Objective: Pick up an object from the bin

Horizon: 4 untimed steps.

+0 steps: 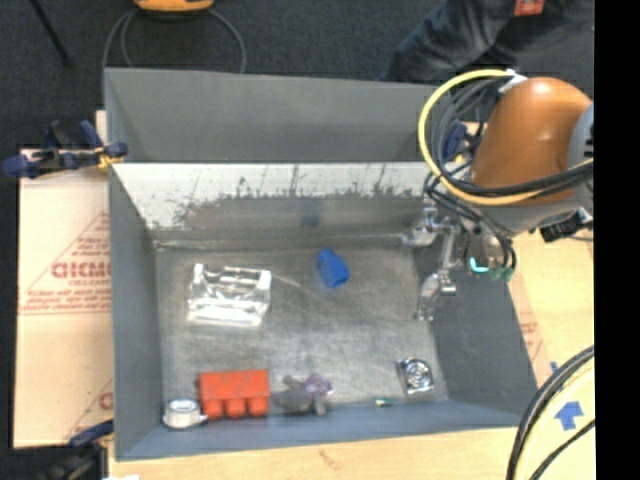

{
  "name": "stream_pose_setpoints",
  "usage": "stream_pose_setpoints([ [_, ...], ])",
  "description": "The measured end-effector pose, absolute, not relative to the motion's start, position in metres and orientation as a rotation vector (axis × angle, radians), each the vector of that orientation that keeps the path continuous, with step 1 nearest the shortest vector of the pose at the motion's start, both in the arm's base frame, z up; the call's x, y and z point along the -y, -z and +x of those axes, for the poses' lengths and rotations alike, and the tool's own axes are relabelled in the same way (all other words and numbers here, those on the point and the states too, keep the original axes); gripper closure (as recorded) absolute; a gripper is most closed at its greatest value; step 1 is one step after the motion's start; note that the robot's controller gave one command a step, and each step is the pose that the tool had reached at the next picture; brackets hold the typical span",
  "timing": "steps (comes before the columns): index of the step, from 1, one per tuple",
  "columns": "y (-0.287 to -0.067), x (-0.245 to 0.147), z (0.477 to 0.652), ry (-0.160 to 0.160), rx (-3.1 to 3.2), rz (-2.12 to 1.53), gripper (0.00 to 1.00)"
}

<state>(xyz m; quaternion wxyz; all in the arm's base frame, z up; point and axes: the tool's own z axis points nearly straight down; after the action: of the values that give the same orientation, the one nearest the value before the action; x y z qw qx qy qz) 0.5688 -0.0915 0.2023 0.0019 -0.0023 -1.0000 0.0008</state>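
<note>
Bin (300, 183) w/ blue block (333, 269), clear pack (231, 295), orange brick (234, 393); gripper (432, 300) apart from them

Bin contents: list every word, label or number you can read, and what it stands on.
None can be read. The clear packet, blue piece, orange block and round metal piece show no legible print.

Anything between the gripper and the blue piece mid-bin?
Nothing visible. The gripper is by the right wall of the bin; only bare floor lies between it and the blue piece. The small shiny round thing sits toward the front right corner, off that line.
</note>
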Motion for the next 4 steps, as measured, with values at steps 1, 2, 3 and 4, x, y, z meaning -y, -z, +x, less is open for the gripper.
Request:
stream_pose_setpoints([
  [1, -0.072, 0.032, 0.603, 0.0, 3.151, -0.084, 0.0],
  [2, -0.078, 0.033, 0.605, -0.003, 3.16, -0.083, 1.0],
  [3, -0.075, 0.034, 0.603, -0.004, 3.152, -0.08, 0.0],
  [4, -0.122, -0.079, 0.647, 0.004, 3.15, 0.129, 0.0],
])
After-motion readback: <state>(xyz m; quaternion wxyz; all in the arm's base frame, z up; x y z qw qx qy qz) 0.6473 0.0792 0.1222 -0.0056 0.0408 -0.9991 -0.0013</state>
